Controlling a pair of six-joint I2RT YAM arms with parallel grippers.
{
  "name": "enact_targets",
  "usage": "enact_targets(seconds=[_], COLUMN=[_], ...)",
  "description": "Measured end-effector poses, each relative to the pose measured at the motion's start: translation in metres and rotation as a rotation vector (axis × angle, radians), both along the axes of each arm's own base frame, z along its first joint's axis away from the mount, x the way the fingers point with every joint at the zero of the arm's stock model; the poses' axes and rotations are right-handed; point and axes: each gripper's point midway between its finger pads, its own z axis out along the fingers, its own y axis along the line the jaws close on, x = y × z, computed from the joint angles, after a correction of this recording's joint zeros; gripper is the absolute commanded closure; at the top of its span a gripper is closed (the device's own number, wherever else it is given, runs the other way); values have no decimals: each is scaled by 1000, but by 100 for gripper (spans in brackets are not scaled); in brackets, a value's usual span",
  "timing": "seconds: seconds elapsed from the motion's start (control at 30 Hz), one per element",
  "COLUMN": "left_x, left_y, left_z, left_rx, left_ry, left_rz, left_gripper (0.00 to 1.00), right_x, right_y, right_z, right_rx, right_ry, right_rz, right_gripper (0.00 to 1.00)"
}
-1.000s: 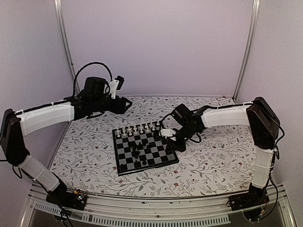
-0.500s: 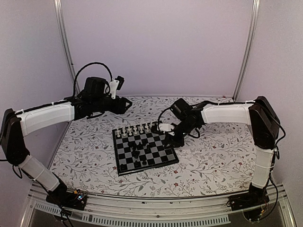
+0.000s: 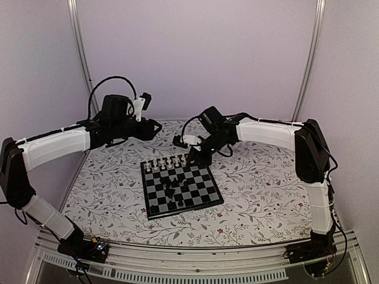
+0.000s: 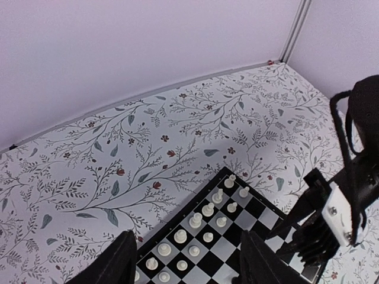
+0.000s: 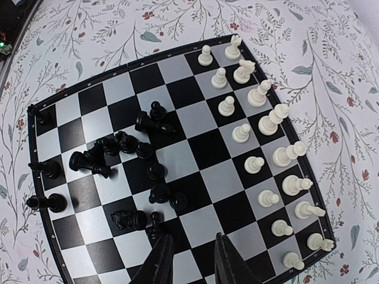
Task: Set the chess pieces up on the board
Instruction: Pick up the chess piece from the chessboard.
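1. Sitting mid-table on the floral tabletop (image 3: pixel 260 189): the board (image 3: pixel 195 190), turned slightly askew.
2. White chess pieces (image 5: pixel 273 118): two full rows, upright, along the board's far edge.
3. Black chess pieces (image 5: pixel 127 142): most are bunched near the board's middle, several tipped over. A few stand alone by the near edge.
4. Right gripper (image 5: pixel 190 245): above the board, fingers slightly parted, nothing between them.
5. Left gripper (image 4: pixel 188 242): raised behind the board's far-left corner, fingers wide apart, empty.
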Motion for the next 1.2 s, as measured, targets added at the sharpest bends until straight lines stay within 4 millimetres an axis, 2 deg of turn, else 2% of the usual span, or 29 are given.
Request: enact_targets(seconds=[0.13,0.23,0.47,0.83,0.93,1.07,1.2], left_x=[4,6,5,4,3,3,3], left_y=[12,17,17,16,15,15,15], left_z=[9,13,14,16,16,16,16], left_rx=[-23,-40,-70,-92,-96,-100,-102], left_ry=[-10,-9,8,19,21,24,25], left_rz=[32,45,36,24,18,15,15], left_gripper=[39,39,39,39,39,40,40], right_x=[-8,-19,-28,-28,-27,-25,-24], right_y=[8,15,30,33,34,36,38], right_z=[-24,-35,-36,-57,-56,-53,-53], right_rx=[-35,-53,-50,-77,-74,-65,-63], right_ry=[52,73,81,113,113,110,112], right_rz=[8,27,43,33,31,26,24], right_gripper=[71,71,72,74,78,90,92])
